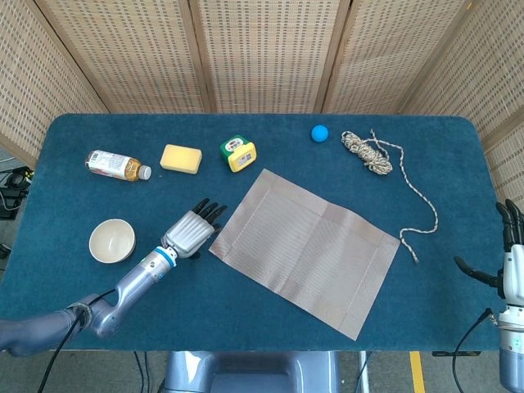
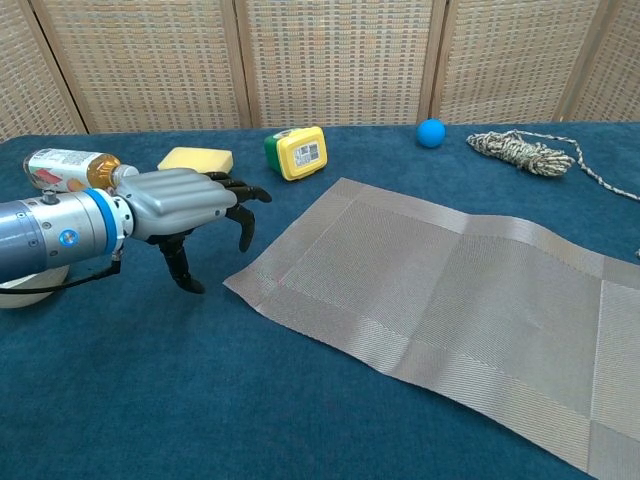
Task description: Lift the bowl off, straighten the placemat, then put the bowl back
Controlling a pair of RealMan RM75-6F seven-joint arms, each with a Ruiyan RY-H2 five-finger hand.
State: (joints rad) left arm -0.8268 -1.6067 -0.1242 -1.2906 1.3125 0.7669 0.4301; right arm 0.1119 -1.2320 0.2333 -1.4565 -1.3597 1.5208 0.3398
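Counts, all placed vs. the placemat (image 1: 304,247), 1 of them, lying skewed mid-table:
- 1 bowl (image 1: 111,241), well to its left
- 1 bottle (image 1: 117,164), far upper left
- 1 yellow sponge (image 1: 181,158), upper left
- 1 yellow-green tape measure (image 1: 238,153), just above its top corner
- 1 blue ball (image 1: 319,133), above
- 1 rope bundle (image 1: 385,164), upper right
- 2 robot hands: left hand (image 1: 194,232) just beside its left corner, right hand (image 1: 509,260) well to the right.
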